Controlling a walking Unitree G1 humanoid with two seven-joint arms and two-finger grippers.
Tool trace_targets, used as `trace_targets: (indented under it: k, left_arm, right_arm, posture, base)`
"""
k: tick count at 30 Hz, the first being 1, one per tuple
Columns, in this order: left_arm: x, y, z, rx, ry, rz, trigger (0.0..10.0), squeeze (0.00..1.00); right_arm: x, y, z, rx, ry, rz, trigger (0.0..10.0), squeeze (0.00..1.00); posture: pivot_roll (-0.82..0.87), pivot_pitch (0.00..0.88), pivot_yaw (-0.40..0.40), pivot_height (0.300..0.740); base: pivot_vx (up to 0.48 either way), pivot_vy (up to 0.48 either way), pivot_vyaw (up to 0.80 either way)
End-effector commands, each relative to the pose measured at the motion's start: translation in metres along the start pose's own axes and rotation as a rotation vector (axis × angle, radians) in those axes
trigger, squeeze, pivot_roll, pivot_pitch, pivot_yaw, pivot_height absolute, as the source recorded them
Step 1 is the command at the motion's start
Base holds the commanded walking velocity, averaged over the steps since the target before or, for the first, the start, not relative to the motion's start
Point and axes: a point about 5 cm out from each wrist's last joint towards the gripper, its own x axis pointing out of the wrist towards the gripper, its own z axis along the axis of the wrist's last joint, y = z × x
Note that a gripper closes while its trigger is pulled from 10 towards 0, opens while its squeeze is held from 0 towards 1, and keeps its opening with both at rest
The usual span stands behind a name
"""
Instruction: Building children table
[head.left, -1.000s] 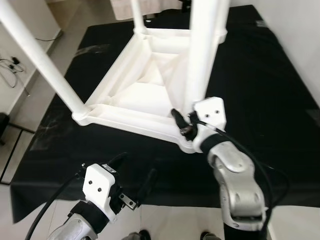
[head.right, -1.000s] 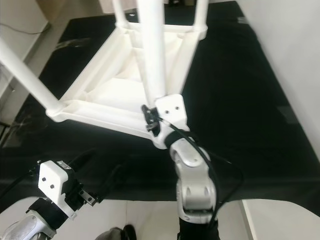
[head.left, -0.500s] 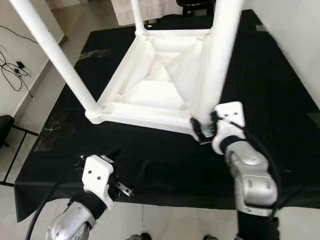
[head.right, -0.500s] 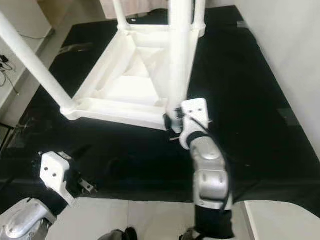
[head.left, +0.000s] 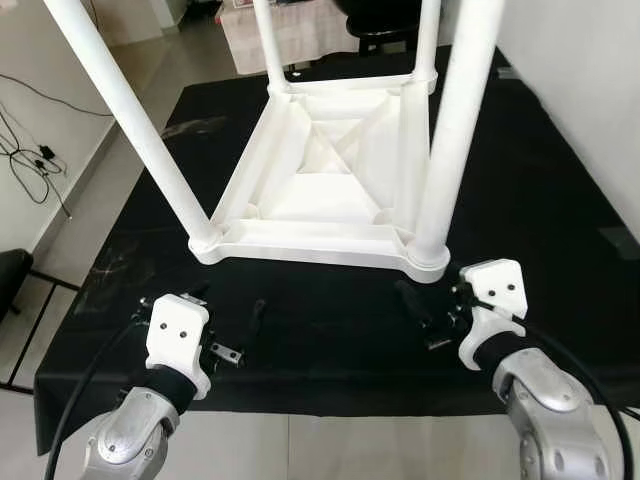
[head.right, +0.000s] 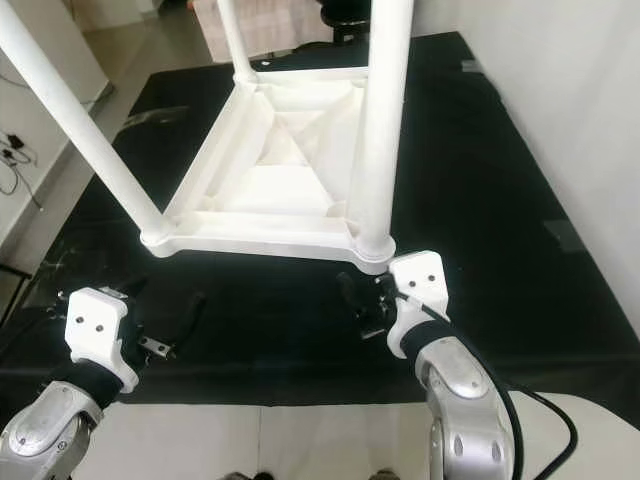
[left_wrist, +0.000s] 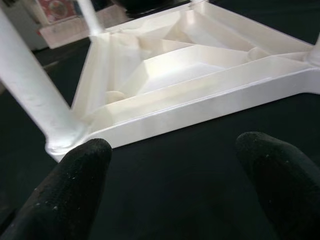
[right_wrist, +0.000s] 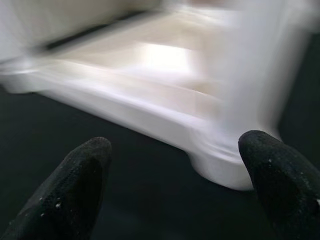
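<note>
A white children's table (head.left: 300, 245) lies upside down on a black mat (head.left: 330, 350), with its legs standing up. The front right leg (head.left: 450, 130) and front left leg (head.left: 130, 120) are nearest to me. My right gripper (head.left: 428, 315) hovers open just in front of the front right leg's base (right_wrist: 225, 165), apart from it. My left gripper (head.left: 225, 312) is open low over the mat, a little in front of the front left corner (left_wrist: 62, 140). Nothing is between either pair of fingers (left_wrist: 75, 185).
The mat's front edge (head.left: 300, 405) runs just before my arms, with pale floor beyond it. A white wall (head.left: 590, 90) stands close on the right. Cables (head.left: 30, 150) trail on the floor at the left. A cloth-covered piece of furniture (head.left: 290, 30) stands behind the mat.
My right gripper has drawn back from the base of the front right leg and now stands clear of it. The view has shifted, showing more of the room behind the table.
</note>
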Motion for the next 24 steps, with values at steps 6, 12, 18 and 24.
trace_targets:
  k: [6,12,18,24]
  left_arm:
    - [0.0,0.006,-0.01,0.022,0.072,0.078,10.0,0.0]
    - [-0.002,0.005,-0.01,0.043,0.073,0.101,10.0,0.0]
    - [-0.005,0.007,-0.009,0.067,0.074,0.129,10.0,0.0]
    - [-0.004,0.011,-0.007,0.084,0.065,0.142,10.0,0.0]
  right_arm:
    - [0.03,0.043,0.022,-0.03,-0.088,0.368,10.0,0.0]
    - [0.048,0.043,0.02,-0.032,-0.083,0.319,10.0,0.0]
    - [0.066,0.042,0.01,-0.081,-0.044,0.227,10.0,0.0]
    - [0.078,0.03,0.008,-0.125,-0.011,0.142,10.0,0.0]
  posture:
    - [-0.08,0.114,0.121,0.74]
    - [-0.05,0.109,0.111,0.74]
    - [-0.04,0.108,0.115,0.74]
    - [-0.04,0.103,0.124,0.74]
  base:
    - [0.0,0.24,0.0]
    - [0.0,0.48,0.0]
    - [0.0,0.48,0.0]
    - [0.0,0.4,0.0]
